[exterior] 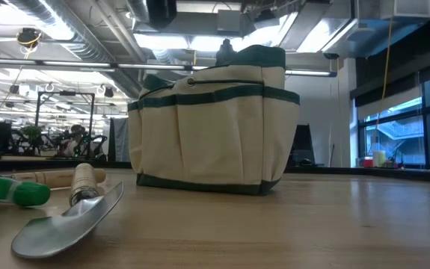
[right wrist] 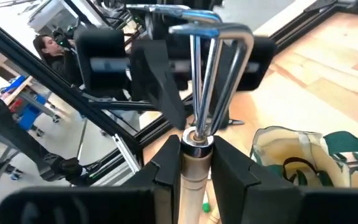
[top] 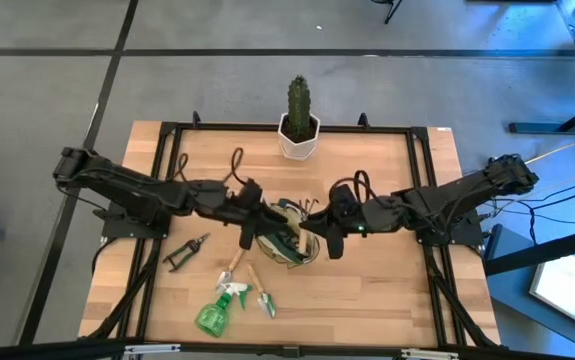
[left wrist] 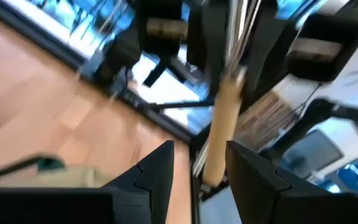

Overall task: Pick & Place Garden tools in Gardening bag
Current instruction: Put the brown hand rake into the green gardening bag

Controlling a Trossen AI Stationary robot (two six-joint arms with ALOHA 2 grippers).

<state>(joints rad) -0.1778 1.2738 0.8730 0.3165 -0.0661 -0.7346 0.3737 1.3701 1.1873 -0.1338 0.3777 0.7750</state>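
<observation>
Right wrist view: right tool clamps a fork above the gardening bag; left tool state unclear.

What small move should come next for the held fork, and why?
Probably hand it over to the left gripper: the right gripper is shut on the fork, the bag's open mouth lies close beside it, and the left gripper hovers opposite.
</observation>
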